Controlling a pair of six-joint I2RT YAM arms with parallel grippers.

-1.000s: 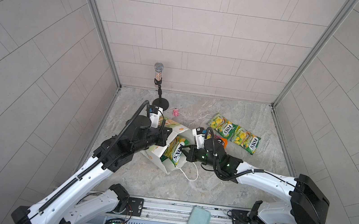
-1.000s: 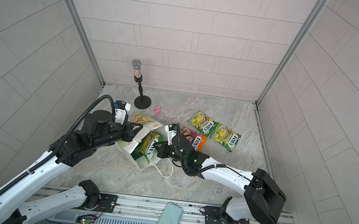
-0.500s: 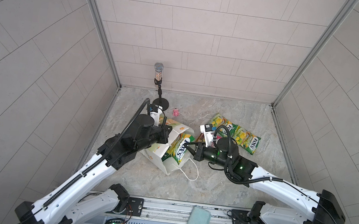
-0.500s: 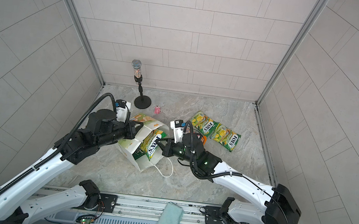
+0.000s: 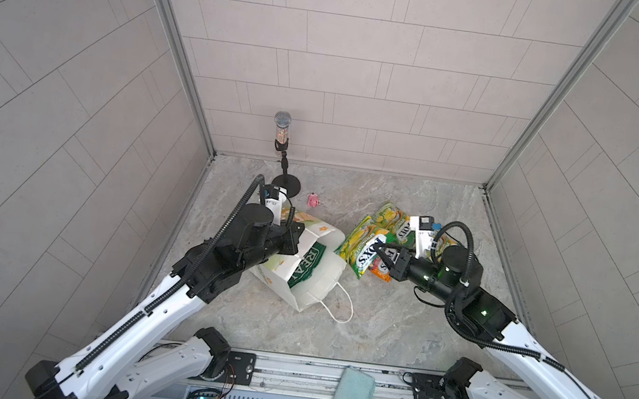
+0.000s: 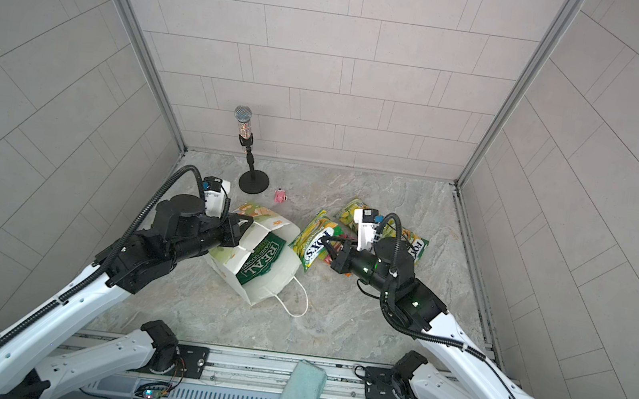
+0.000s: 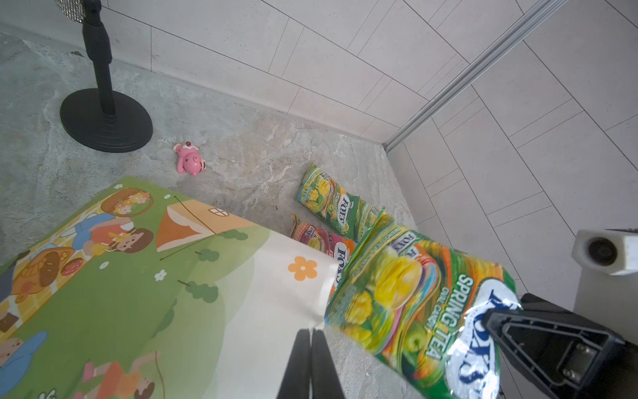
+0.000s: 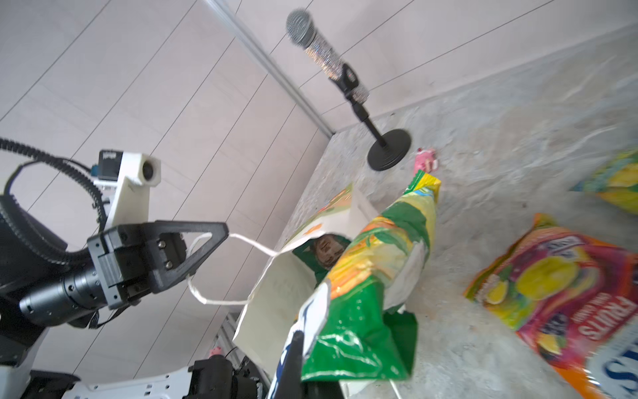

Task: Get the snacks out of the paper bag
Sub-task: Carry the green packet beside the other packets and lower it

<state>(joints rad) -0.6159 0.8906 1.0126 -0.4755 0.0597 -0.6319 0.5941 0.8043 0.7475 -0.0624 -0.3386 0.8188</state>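
- Lifting out a green-yellow FOX'S packet is the change we see. A second ago it sat in the mouth of the paper bag. Now it hangs clear, beside the bag and near the pink-orange packet on the table.
- We see the right end effector pinching that packet at its logo end.
- With the packet gone, the dark green REAL crisp bag shows in the bag's mouth. We judge it to be the only snack left inside.
- The bag leans tilted, with its mouth toward the right arm. The left end effector is pressed together on a cord handle and steadies the bag.
- Two other green-yellow packets lie farther back on the table.
- We judge the task nearly done: this packet needs setting down, then the crisp bag comes out.
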